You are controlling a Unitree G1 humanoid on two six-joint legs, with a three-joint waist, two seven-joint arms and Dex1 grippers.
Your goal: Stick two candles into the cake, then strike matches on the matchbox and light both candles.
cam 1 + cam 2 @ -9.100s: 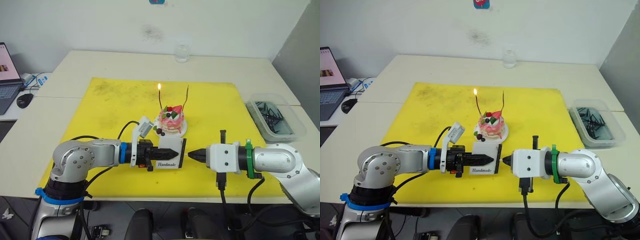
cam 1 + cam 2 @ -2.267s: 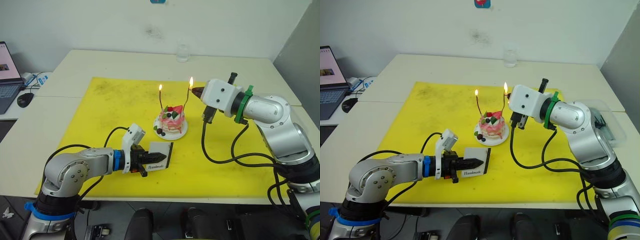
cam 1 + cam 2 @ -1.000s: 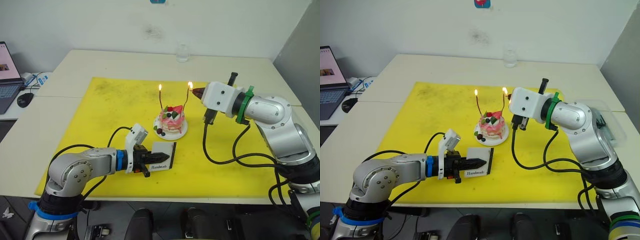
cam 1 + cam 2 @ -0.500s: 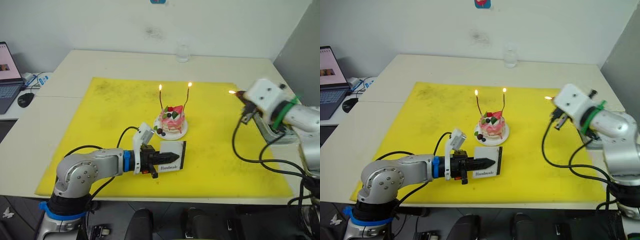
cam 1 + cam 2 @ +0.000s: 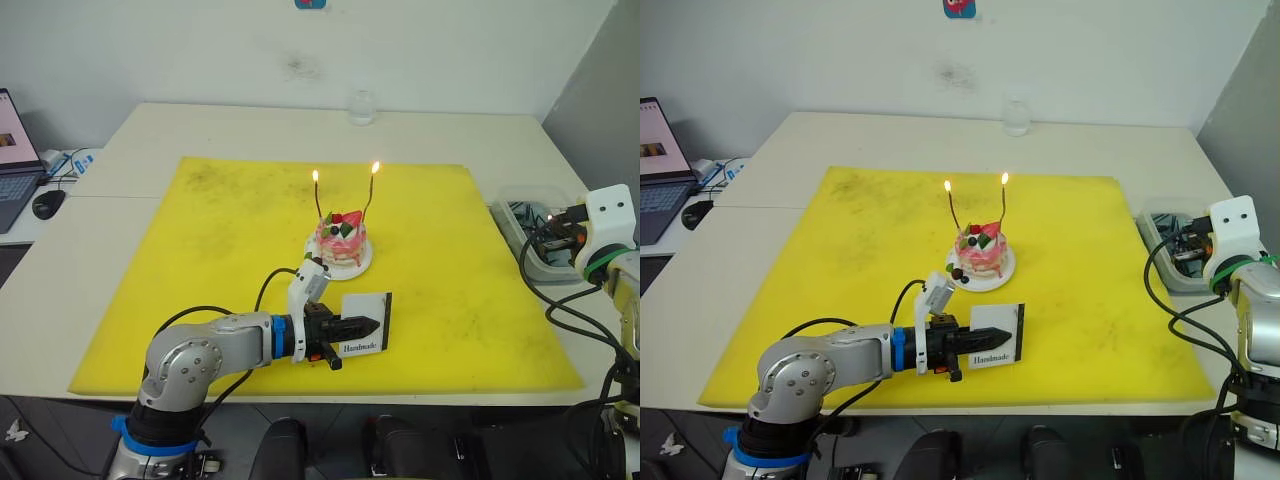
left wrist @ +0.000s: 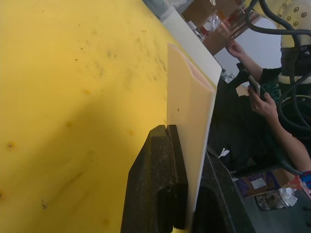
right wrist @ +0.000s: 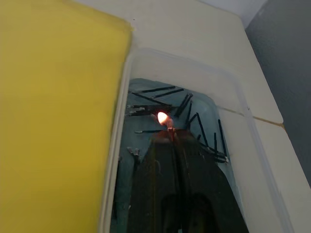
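The pink-and-white cake (image 5: 340,240) sits on its small white plate (image 5: 365,262) mid-mat. Two thin candles stand in it, the left candle (image 5: 319,205) and the right candle (image 5: 368,200), both burning. In front of the cake my left gripper (image 5: 366,325) is shut on the white "Handmade" matchbox (image 5: 372,312), held upright on edge just above the mat; the left wrist view shows the matchbox (image 6: 187,121) clamped between the fingers (image 6: 160,184). My right gripper (image 7: 170,137) is shut on a burning match (image 7: 168,127) over a clear bin.
The clear bin (image 5: 512,237) at the mat's right edge holds several dark spent matches (image 7: 194,114). A yellow mat (image 5: 230,240) covers the table's middle. A glass (image 5: 361,105) stands at the back. A laptop (image 5: 12,170) and a mouse (image 5: 45,203) lie at the far left.
The second candle has been lit. My right arm swung away from the cake to the right and now holds the still-burning match over the bin. The left gripper slid the matchbox rightward.
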